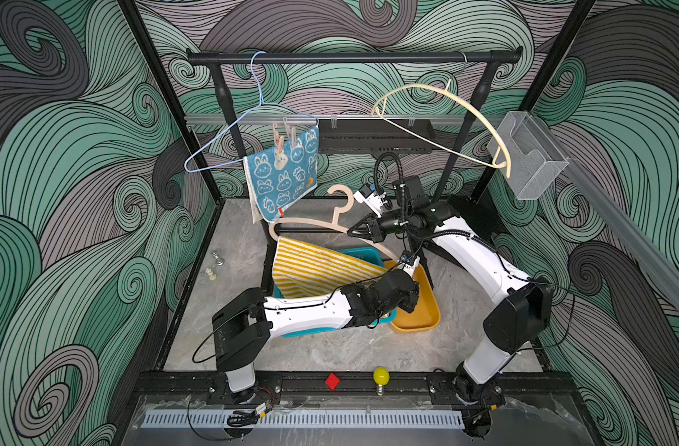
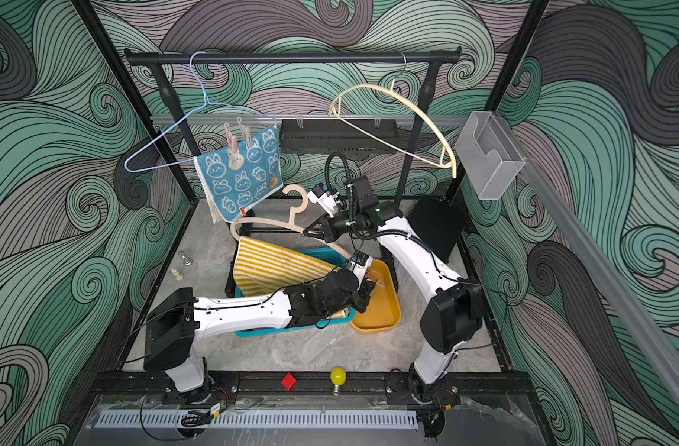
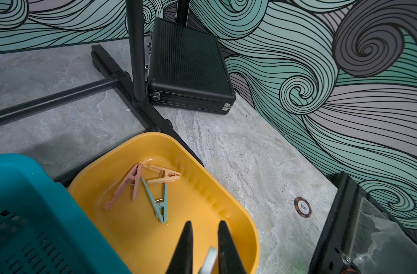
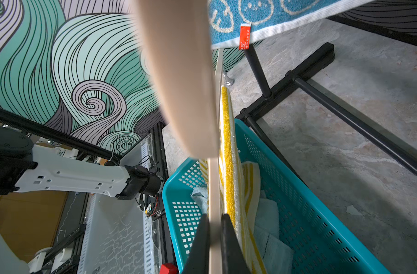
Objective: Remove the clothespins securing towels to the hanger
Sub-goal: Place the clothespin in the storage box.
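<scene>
The right claw is clamping the flat edge of the beige hanger near the middle of a top view. It is holding the hanger tilted over the teal basket, seemingly so that the striped towel draped on it can drop in beside the pale-blue towel lying there.

The left claw is pinching a pale clothespin and hovering directly over the yellow tub, just right of the basket in both top views. The tub is serving as the peg bin, with a pink peg, an orange peg and a teal peg lying inside, so letting go here looks like the step in hand. I cannot tell whether any peg is gripping the striped towel.

In the upper left-centre, the bunny towel is hanging from the blue wire hanger on the rail. Pink pegs are clipping its top edge, so that work is not yet done.
</scene>
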